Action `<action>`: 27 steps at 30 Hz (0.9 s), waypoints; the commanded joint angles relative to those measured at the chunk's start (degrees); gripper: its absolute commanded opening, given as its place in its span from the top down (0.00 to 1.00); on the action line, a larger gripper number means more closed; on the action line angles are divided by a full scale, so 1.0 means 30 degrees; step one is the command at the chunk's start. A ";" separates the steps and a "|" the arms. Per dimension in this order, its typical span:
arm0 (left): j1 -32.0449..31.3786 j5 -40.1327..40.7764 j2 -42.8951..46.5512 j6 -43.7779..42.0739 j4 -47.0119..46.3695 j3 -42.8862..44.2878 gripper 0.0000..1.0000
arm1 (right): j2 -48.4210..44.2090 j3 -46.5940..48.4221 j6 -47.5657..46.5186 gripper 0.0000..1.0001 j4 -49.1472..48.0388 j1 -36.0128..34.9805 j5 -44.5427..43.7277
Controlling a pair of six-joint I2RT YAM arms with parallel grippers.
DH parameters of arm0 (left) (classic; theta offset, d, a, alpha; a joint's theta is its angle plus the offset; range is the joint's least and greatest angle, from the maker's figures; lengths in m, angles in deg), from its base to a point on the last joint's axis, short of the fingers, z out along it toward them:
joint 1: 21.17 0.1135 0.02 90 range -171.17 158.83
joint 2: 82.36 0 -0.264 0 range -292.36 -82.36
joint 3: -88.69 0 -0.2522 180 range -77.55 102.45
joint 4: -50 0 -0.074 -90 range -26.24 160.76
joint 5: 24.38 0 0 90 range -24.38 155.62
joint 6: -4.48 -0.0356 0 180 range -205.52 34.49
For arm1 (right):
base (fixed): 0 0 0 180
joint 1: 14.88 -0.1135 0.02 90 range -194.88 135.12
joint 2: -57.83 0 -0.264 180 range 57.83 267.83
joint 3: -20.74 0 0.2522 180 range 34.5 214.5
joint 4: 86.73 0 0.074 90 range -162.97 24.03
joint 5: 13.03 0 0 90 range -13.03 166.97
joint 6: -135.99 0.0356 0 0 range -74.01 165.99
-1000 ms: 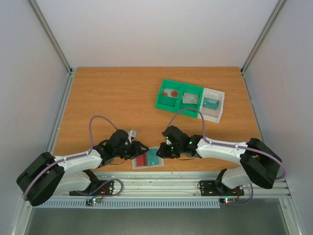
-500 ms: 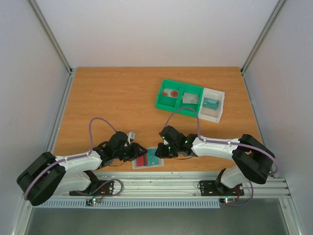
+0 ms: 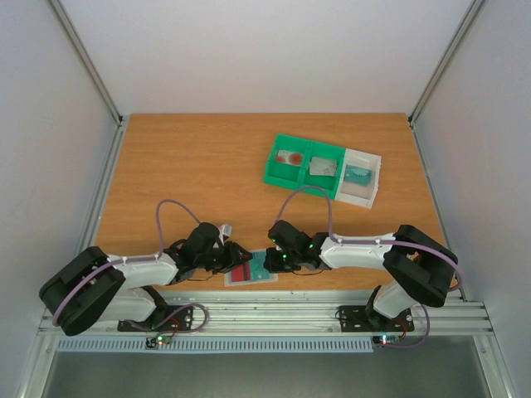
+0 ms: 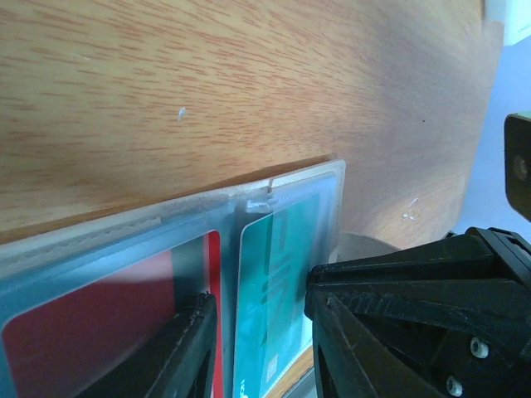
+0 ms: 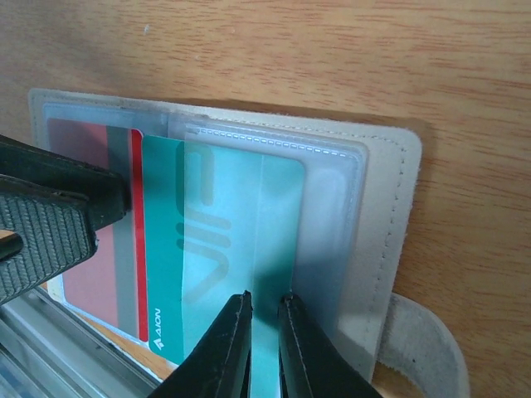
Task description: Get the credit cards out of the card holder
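- At the near edge of the worktop [image 3: 199,166], the card holder [image 5: 382,215] lies flat, with the teal card [image 5: 224,224] and red card [image 5: 87,207] inside.
- The right fingers [image 5: 228,348] have slid in and narrowed to a slit over the teal card. The left fingers [image 4: 178,356], spread, seem to pin the holder, so a pull-out looks imminent.

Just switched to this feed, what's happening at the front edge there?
Both arms are working on the card holder at the near edge of the table. The left gripper, fingers open, sits over the side with the red card, seemingly steadying the holder. The right gripper, nearly closed, has its tips on the teal card, which pokes partly out of its pocket. Both cards are not yet out; whether the teal one is truly gripped isn't clear.
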 commanded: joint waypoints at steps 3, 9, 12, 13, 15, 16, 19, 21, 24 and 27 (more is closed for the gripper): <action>-0.0068 -0.0268 -0.0912 0.0230 -0.2074 -0.0148 0.67 | -0.0121 -0.1287 0.0749 0.90 -0.0656 -0.0280 -0.0967; -0.0077 -0.0150 -0.1796 0.0123 -0.2670 -0.0176 0.68 | 0.0091 -0.1645 0.1076 0.90 -0.1374 -0.0265 -0.0664; -0.0072 -0.0235 -0.2316 0.0220 -0.3284 -0.0199 0.69 | 0.0238 -0.1657 0.1123 0.90 -0.1593 -0.0266 -0.0571; -0.0071 -0.0217 -0.2450 0.0224 -0.3387 -0.0179 0.70 | 0.0245 -0.1651 0.1145 0.90 -0.1633 -0.0265 -0.0570; -0.0071 -0.0214 -0.2595 0.0225 -0.3581 -0.0199 0.73 | 0.0205 -0.1736 0.1225 0.90 -0.1711 -0.0265 -0.0613; -0.0078 -0.0188 -0.2595 0.0214 -0.3706 -0.0245 0.78 | 0.0153 -0.1800 0.1290 0.90 -0.1743 -0.0265 -0.0623; -0.0094 -0.0077 -0.2429 0.0276 -0.3878 -0.0470 0.89 | 0.0038 -0.2018 0.1384 0.91 -0.1836 -0.0265 -0.0762; -0.0085 0.0009 -0.2129 0.0284 -0.3795 -0.0595 0.96 | -0.0031 -0.2110 0.1488 0.91 -0.1868 -0.0265 -0.0831; -0.0094 0.0169 -0.1561 0.0099 -0.3183 -0.0562 1.00 | -0.0180 -0.2246 0.1536 0.91 -0.1862 -0.0265 -0.1017; -0.0087 0.0597 -0.0928 -0.0010 -0.2371 -0.0626 1.00 | -0.0222 -0.2349 0.1659 0.92 -0.1726 -0.0265 -0.1384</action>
